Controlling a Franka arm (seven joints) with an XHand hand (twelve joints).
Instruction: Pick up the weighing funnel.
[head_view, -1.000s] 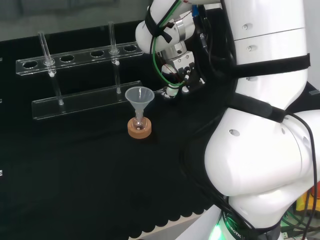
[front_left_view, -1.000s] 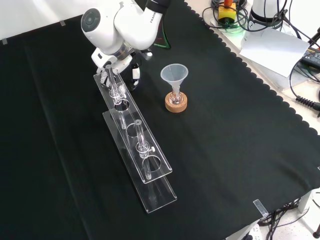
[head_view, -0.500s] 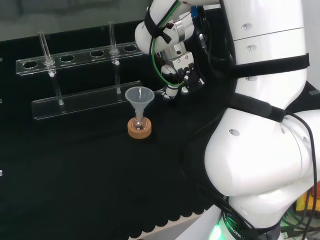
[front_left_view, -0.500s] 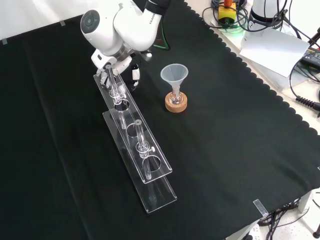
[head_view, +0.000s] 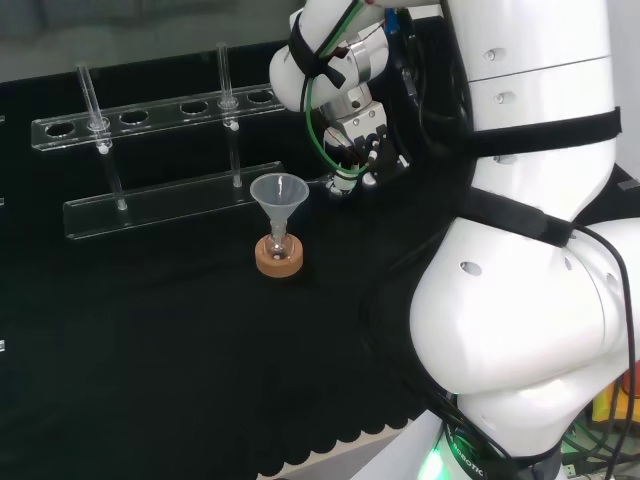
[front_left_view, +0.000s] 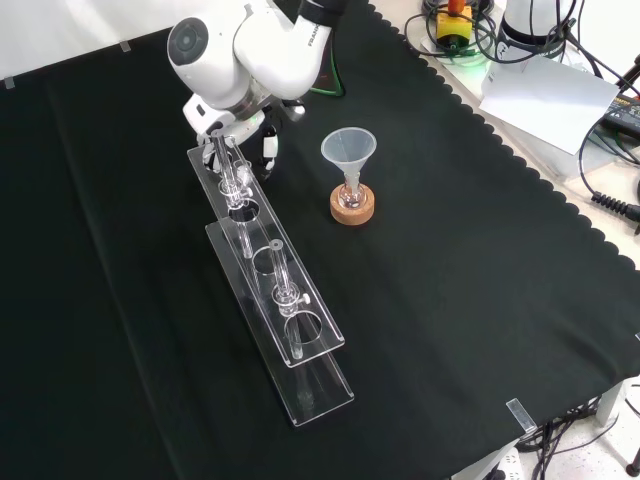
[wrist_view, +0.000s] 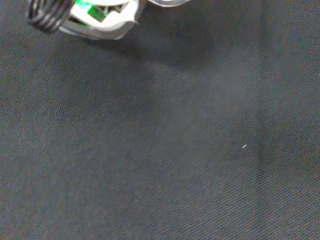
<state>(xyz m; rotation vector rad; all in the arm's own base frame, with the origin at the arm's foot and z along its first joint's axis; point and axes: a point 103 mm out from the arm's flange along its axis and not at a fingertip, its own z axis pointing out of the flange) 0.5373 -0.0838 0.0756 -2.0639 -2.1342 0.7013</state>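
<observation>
My hand (head_view: 358, 150) hangs at two o'clock from the funnel (head_view: 277, 192), beside the rack's (head_view: 150, 207) end. Closed or not, I cannot tell, but the weighing funnel stands in plain view. Sweeping blind could topple the rack.

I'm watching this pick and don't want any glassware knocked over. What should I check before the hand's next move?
1. Whether the hand holds anything: cannot tell.
2. Hand's gap to the rack: not ok. In the front view it sits close beside the rack's far end and the nearest test tube.
3. Funnel upright in its flask on the cork ring: ok.
4. Funnel apart from the hand: ok in both the head and front views.
5. Hand low over the cloth: ok. The wrist view shows the weave close beneath the palm.
</observation>
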